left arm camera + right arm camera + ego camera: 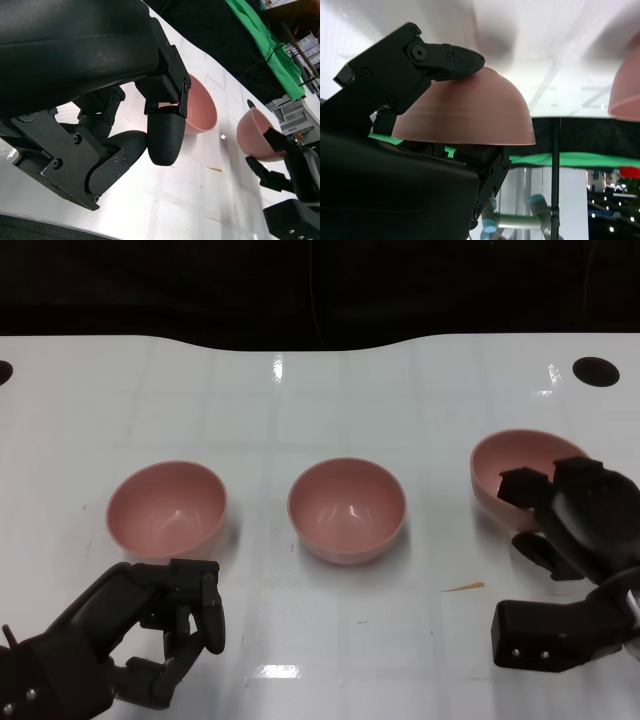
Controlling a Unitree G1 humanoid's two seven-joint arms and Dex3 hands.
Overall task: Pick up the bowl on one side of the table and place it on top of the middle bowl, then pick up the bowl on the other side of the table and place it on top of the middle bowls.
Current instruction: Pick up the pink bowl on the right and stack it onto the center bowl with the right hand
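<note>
Here the right hand (565,530) holds the right pink bowl (520,472) near the right edge of the white table (300,390), its fingers (445,55) pinching the bowl's wall. The bowl is about level. The middle bowl (347,508) sits in the table's middle, and the left bowl (166,508) sits toward the left edge. The left hand (150,640) hovers near the front edge, fingers curled in, holding nothing.

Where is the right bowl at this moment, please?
In the head view, the right bowl is at the table's right side, about level and gripped by the right hand, right of the middle bowl.
</note>
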